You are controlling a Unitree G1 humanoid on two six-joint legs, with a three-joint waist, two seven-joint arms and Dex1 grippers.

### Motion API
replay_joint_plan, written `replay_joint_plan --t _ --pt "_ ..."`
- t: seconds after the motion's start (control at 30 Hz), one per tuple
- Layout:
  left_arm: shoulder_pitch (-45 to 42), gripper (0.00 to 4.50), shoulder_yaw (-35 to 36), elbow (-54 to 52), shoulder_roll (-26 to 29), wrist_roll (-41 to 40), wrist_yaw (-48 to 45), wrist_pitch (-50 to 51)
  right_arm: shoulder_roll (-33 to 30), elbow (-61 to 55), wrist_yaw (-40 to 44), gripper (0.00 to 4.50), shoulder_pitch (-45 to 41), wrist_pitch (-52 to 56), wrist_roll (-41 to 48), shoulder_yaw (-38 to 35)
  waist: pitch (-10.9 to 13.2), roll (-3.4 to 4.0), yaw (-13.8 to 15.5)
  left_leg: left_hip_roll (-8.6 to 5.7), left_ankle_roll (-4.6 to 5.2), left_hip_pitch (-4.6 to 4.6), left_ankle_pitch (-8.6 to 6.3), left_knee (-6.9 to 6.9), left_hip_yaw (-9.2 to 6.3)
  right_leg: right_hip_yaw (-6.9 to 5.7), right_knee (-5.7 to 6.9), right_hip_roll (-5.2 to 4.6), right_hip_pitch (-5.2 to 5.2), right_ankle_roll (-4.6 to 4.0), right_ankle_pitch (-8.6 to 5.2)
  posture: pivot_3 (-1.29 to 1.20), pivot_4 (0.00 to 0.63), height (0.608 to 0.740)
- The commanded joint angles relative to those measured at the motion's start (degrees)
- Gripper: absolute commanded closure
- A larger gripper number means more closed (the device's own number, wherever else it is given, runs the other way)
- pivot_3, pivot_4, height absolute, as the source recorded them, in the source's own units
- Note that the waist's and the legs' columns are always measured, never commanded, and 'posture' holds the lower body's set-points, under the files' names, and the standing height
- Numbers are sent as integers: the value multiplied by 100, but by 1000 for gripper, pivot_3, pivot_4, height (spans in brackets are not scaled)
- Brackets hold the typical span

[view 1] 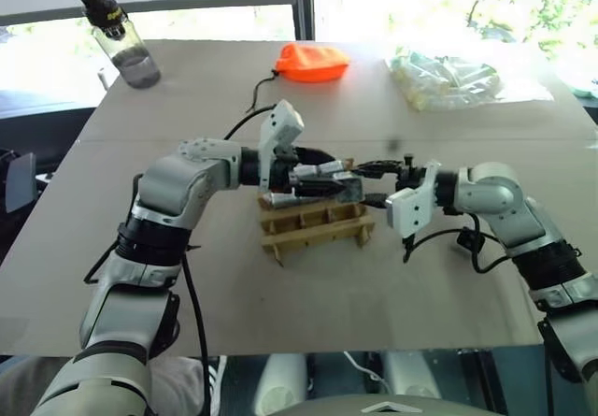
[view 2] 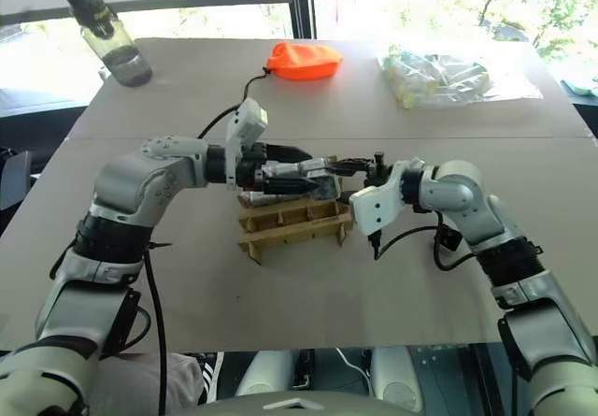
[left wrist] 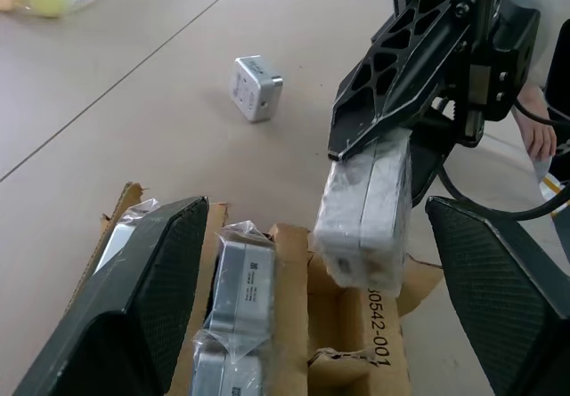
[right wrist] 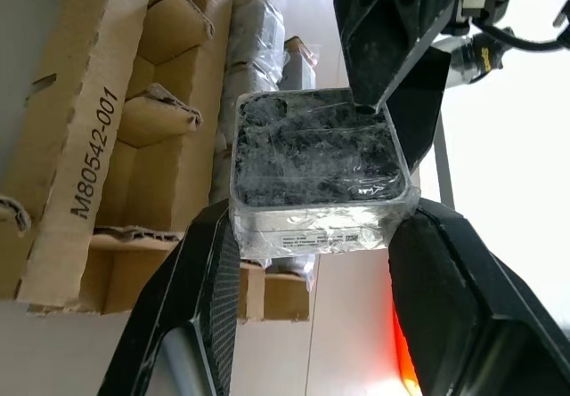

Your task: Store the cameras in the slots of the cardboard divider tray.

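Head views: you had both arms brought together over the cardboard divider tray (view 1: pixel 316 225), which lay near the middle of the table (view 1: pixel 280 313). The left gripper (view 1: pixel 348 184) reached in from the left and the right gripper (view 1: pixel 371 167) from the right, their fingertips nearly meeting above the tray's far edge. An orange pouch (view 1: pixel 311 62), a clear plastic bag (view 1: pixel 448 79) and a bottle (view 1: pixel 121 38) stood well apart at the far side.

Left wrist view: your left gripper's fingers (left wrist: pixel 134 298) stood wide apart with nothing between them. They straddled the tray's slots, where wrapped cameras (left wrist: pixel 239 307) already sat. The right gripper's fingers (left wrist: pixel 401 67) held a wrapped camera (left wrist: pixel 365 209) above an empty slot. One loose camera (left wrist: pixel 256 87) lay on the table beyond the tray.

Right wrist view: your right gripper's fingers (right wrist: pixel 209 298) were closed partway on the held camera, its black face turned to the lens. The tray lay beside it, with several slots empty.
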Motion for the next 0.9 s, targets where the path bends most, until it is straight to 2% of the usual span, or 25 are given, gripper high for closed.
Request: replay_joint_plan --t 0.03,0.23,0.33,0.5,0.7,0.73,0.77,0.8,0.87,0.9 --pt "11 435 107 -275 83 -68 -124 103 3 9 -188 2645 -186 -208 -23 -25 0 0 2 0 0 1 0 0 0 0 1 0 0 0 0 0 150 726" --pt "167 435 79 -484 195 -103 -303 258 54 58 -243 2645 -266 -316 -50 63 0 0 -12 1 0 2 0 2 -1 1 4 0 0 0 0 0 150 726" --pt "182 1294 153 -535 144 -145 -291 269 82 56 -230 2645 -270 -352 3 87 0 -1 -8 1 0 1 0 4 -2 0 4 0 0 0 0 0 150 726" --pt "183 3743 262 -507 43 -156 -214 201 89 69 -256 2645 -280 -414 21 127 1 -1 -7 1 0 1 0 5 -1 1 5 0 0 -1 0 0 150 726" --pt "196 3806 259 -586 19 -184 -233 268 54 29 -164 2645 -286 -249 44 194 1 -1 -11 1 0 1 0 6 -4 -1 6 0 1 -1 0 0 150 726" --pt "215 3806 252 -598 24 -168 -233 251 50 -1 -119 2145 -263 -136 74 195 1 -1 -10 1 0 1 0 6 -4 -1 6 0 1 -1 0 0 150 726" --pt "246 3806 273 -619 46 -139 -212 204 51 -20 -82 2145 -231 -108 191 184 1 -1 -11 1 0 1 0 6 -4 -1 6 0 1 -1 0 0 150 726" --pt "284 3806 314 -645 70 -112 -195 125 60 -55 -80 1525 -168 -7 333 122 1 -1 -10 1 0 1 0 6 -4 -1 7 0 1 -1 0 0 150 726" --pt "395 3806 428 -723 123 -53 -183 -146 -140 -236 308 640 62 591 811 23 1 -1 -6 1 0 1 0 7 -4 0 7 -1 1 -1 0 0 150 726" --pt "466 3806 522 -767 106 -38 -151 -331 -293 -307 489 377 204 833 1031 -55 0 -1 8 1 0 0 0 6 -5 -1 7 -2 1 -1 0 0 150 726"
